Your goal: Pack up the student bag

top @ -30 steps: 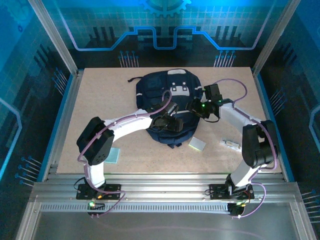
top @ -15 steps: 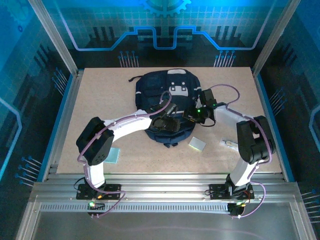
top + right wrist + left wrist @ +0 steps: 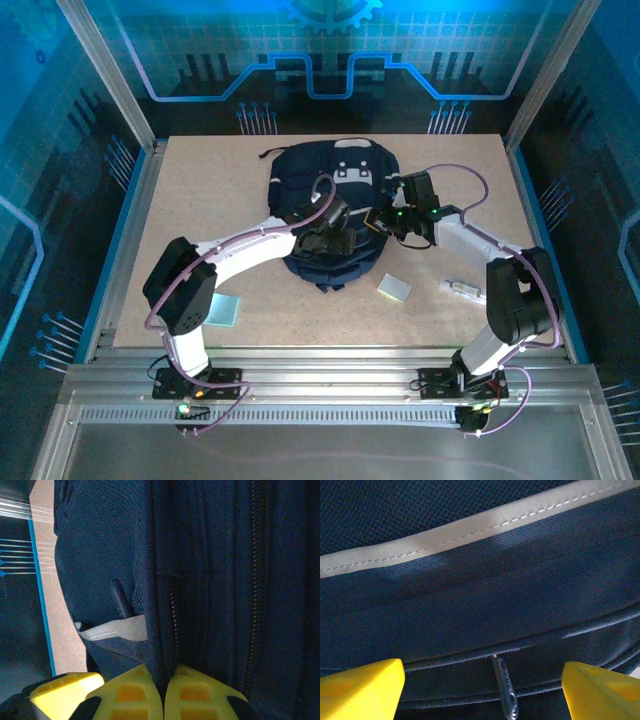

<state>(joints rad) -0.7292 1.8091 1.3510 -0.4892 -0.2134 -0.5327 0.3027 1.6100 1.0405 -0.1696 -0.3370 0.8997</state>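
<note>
The student bag [image 3: 335,170], a dark navy backpack with pale patches, lies flat at the middle of the table. My left gripper [image 3: 330,237] hovers over its near part, open. In the left wrist view its yellow fingertips [image 3: 360,690] stand wide apart on either side of a black zipper pull [image 3: 504,692] below a pale trim strip [image 3: 470,527]. My right gripper [image 3: 385,218] is at the bag's right edge. In the right wrist view the right gripper [image 3: 164,692] is shut on a fold of the bag's navy fabric [image 3: 160,630] next to a zipper line.
A pale green block [image 3: 394,288] and a small light object [image 3: 460,288] lie on the table right of the bag's near end. A light blue flat card [image 3: 224,309] lies by the left arm's base. Metal frame posts and blue walls border the table.
The right gripper has closed on the bag's side fabric. The bag has shifted a little to the left, and the left gripper has followed over it, staying open.
</note>
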